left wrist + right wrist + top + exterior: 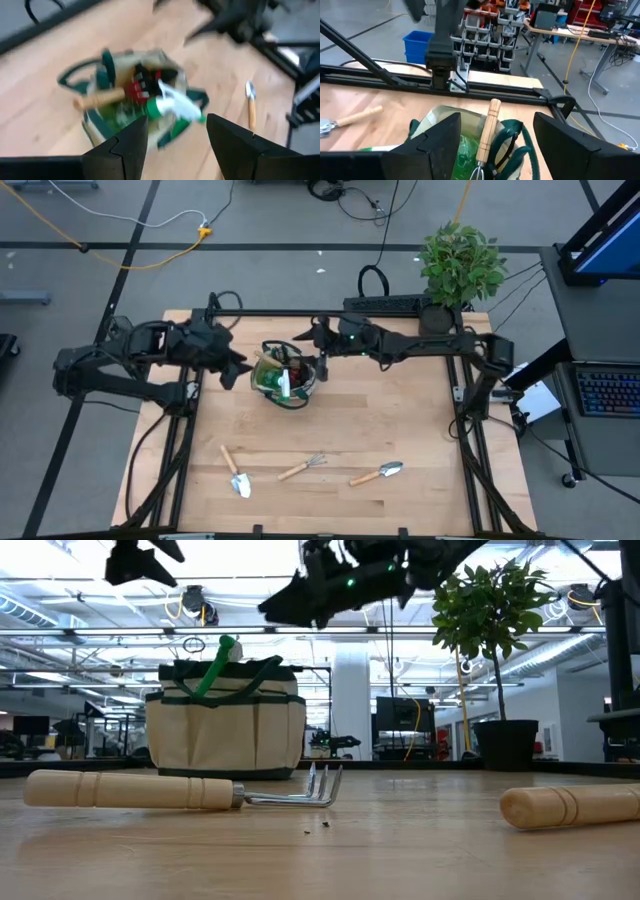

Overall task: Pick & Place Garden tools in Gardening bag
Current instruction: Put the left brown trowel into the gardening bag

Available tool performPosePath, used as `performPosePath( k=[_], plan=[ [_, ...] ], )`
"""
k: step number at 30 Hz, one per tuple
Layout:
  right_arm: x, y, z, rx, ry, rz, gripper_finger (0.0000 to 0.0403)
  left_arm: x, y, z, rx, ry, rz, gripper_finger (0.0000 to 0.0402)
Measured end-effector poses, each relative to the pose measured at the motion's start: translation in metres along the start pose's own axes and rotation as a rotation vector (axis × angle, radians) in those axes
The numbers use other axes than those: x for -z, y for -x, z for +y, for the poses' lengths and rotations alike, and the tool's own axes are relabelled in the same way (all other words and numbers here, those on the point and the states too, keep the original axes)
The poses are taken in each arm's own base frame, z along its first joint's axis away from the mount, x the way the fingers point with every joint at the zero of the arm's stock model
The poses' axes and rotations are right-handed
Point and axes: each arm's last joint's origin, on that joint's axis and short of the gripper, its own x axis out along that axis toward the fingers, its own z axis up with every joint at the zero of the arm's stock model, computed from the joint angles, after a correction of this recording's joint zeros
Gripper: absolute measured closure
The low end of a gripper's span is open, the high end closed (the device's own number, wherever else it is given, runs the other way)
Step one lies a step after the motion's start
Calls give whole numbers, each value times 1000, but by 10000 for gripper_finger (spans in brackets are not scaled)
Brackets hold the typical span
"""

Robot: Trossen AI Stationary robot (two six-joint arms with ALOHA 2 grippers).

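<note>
Both open grippers above gardening bag [285,378]

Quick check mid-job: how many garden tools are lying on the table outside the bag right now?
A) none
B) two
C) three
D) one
C: the high view shows a trowel, a hand rake and a second trowel lying in a row on the table in front of the gardening bag, all outside it.

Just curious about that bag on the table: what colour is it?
The bag is tan with dark green trim, clearest in the low view.
</note>
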Motion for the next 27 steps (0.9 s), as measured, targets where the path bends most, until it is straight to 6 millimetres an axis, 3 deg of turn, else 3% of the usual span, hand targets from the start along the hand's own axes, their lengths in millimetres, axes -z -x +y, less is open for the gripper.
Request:
performPosePath(
  k=[11, 21, 27],
  plan=[
    [-32, 47, 4, -20, 21, 106, 164, 37, -8, -16, 10, -87, 266, 192],
    [-47, 77, 8, -29, 0, 159, 167, 71, -38, -39, -130, -300, 570, 192],
    [-49, 84, 9, -34, -24, 183, 167, 90, -56, -49, -305, -109, 698, 192]
  ],
)
